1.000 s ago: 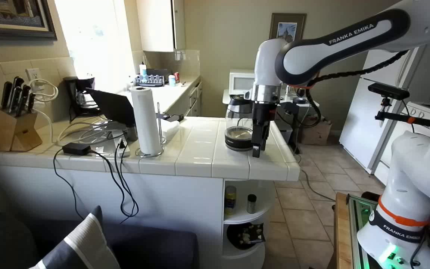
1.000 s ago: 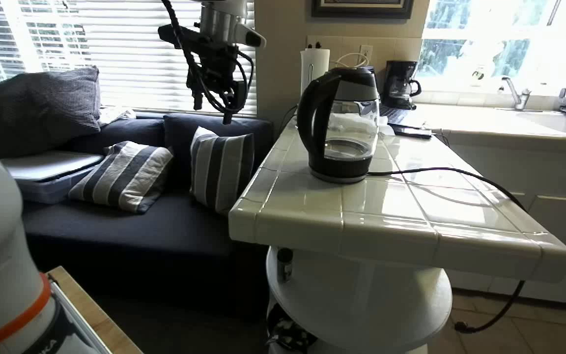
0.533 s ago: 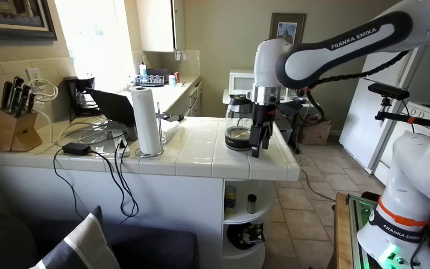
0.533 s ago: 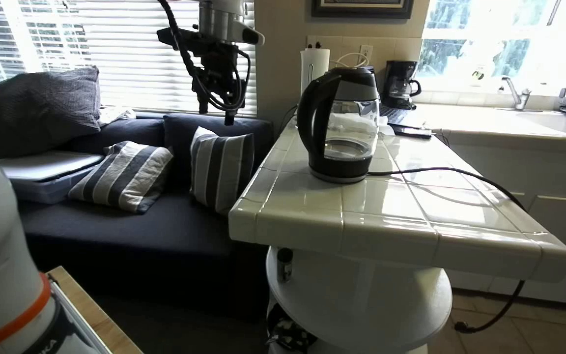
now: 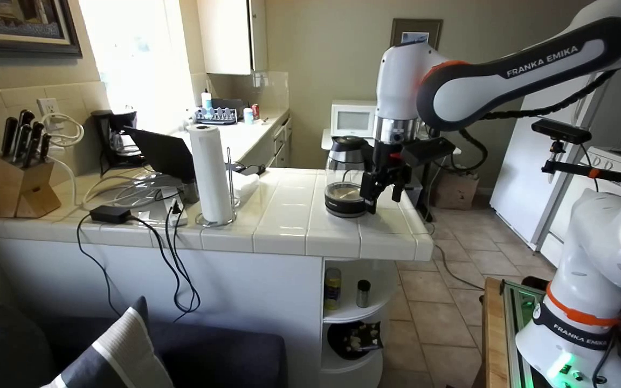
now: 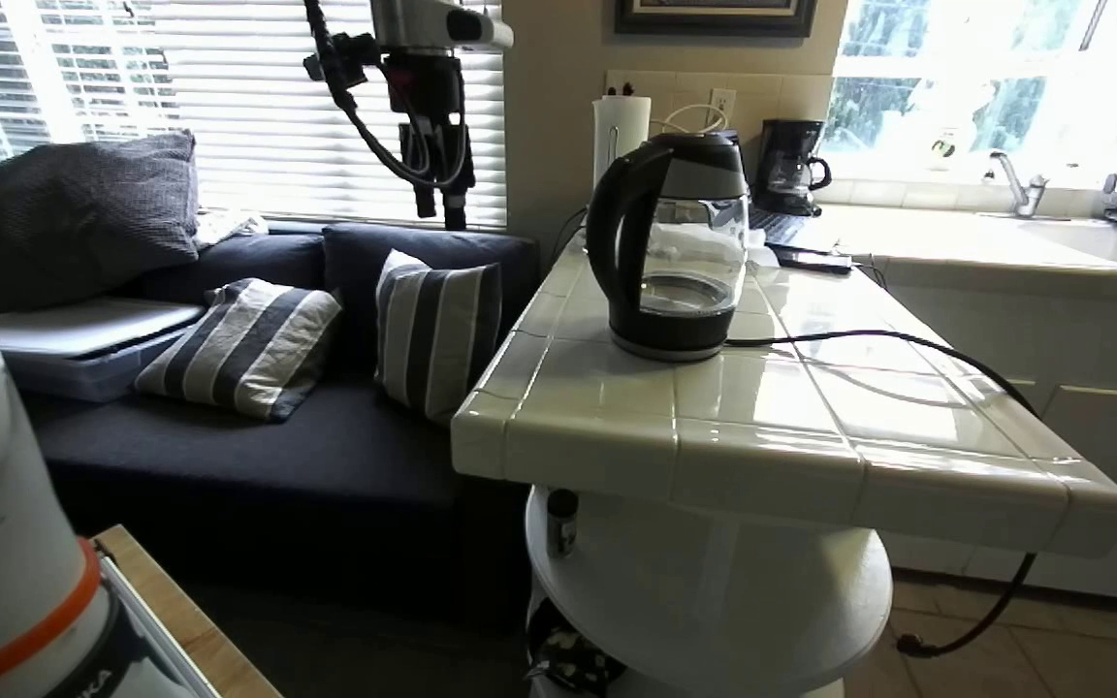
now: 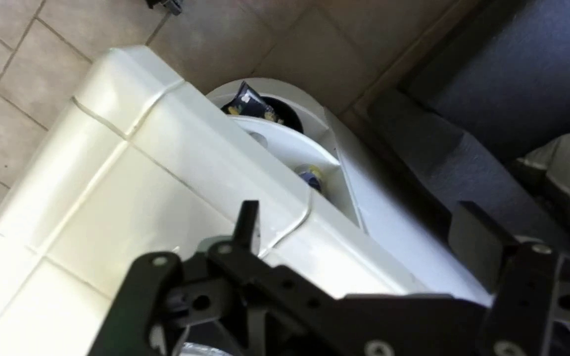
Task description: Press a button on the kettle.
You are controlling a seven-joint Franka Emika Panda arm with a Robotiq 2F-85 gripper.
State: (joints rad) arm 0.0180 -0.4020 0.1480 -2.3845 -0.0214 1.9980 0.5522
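Countertop (image 6: 588, 388) kettle (image 6: 683, 248) unmoved, claw (image 7: 361, 230) higher.

In an exterior view, the kettle (image 5: 343, 178) stands upright on the surface (image 5: 283, 210) near its right end; the claw (image 5: 383, 199) hangs before it, slightly right, apart from it. Left of the kettle stands a paper-towel roll (image 5: 211, 175), a laptop (image 5: 162, 155) behind and left of that, a knife block (image 5: 16, 188) at the far left. An adapter (image 5: 111, 215) lies between block and roll. On a shelf (image 5: 346, 312) beneath the right end, a jar (image 5: 363, 295) sits right of a can (image 5: 332, 290). In an exterior view, a coffee maker (image 6: 789, 170) stands behind the kettle, a cord (image 6: 854, 333) runs right from beside the kettle, and a sofa (image 6: 345, 460) lies left of the surface.
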